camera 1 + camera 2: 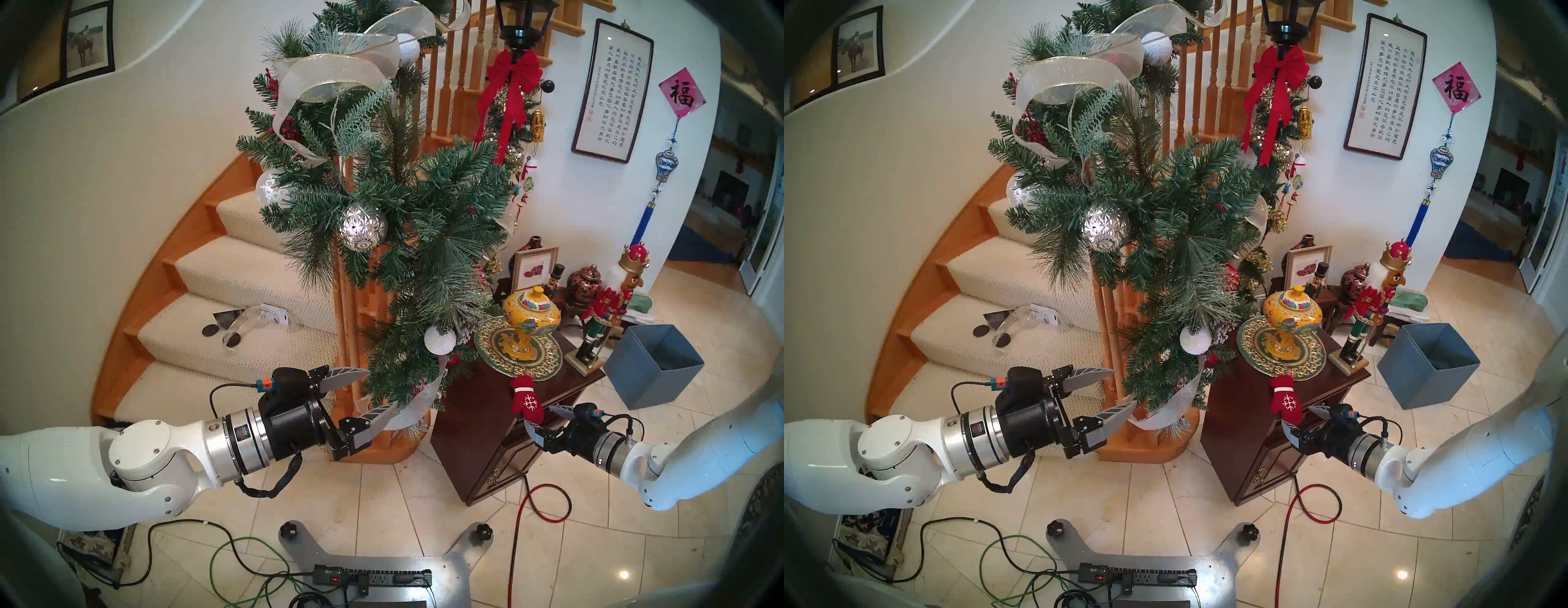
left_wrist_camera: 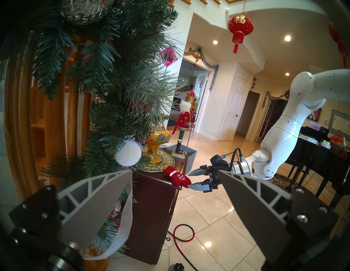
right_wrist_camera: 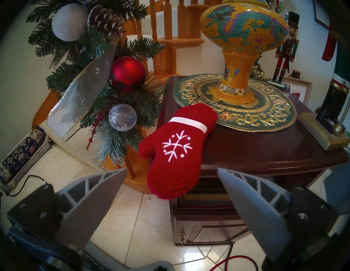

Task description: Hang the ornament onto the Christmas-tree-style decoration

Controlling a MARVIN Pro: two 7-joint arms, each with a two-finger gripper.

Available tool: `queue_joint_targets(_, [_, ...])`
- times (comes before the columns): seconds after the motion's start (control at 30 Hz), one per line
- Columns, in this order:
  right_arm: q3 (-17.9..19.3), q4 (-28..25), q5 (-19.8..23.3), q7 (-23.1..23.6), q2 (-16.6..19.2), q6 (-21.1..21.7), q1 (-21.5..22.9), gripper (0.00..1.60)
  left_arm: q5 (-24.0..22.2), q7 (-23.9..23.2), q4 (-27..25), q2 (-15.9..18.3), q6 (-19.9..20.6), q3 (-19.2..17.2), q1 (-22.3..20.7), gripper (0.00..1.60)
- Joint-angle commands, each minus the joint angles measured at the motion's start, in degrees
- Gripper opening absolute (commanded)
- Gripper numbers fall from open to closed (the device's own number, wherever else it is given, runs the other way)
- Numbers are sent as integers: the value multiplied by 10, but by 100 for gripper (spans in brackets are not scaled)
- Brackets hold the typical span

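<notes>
Fingers of both grippers spread, empty; right gripper [image 3: 172, 189] near mitten [image 3: 176, 151] overhanging cabinet [image 3: 265, 151] edge.

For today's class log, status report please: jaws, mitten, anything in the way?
Both jaws open, empty. Red mitten ornament on cabinet corner, overhanging, right gripper close. Pine garland unobstructed.

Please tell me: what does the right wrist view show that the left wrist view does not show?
Only the right wrist view shows the red ball, the pinecone and the mitten's thin loop lying on the green mat. Only the left wrist view shows the red lantern and the piano. Both show the red mitten, the yellow vase and the white glittery ball.
</notes>
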Motion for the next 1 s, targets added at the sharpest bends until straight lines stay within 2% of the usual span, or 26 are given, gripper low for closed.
queue_joint_targets(0.0, [8,7,9,-1,-4,3,0,160,0,0,0,1,-1,-2,-2,160])
queue_joint_targets(0.97, [19,31,41,9,-25,34,-13,160,0,0,0,1,-1,-2,-2,160])
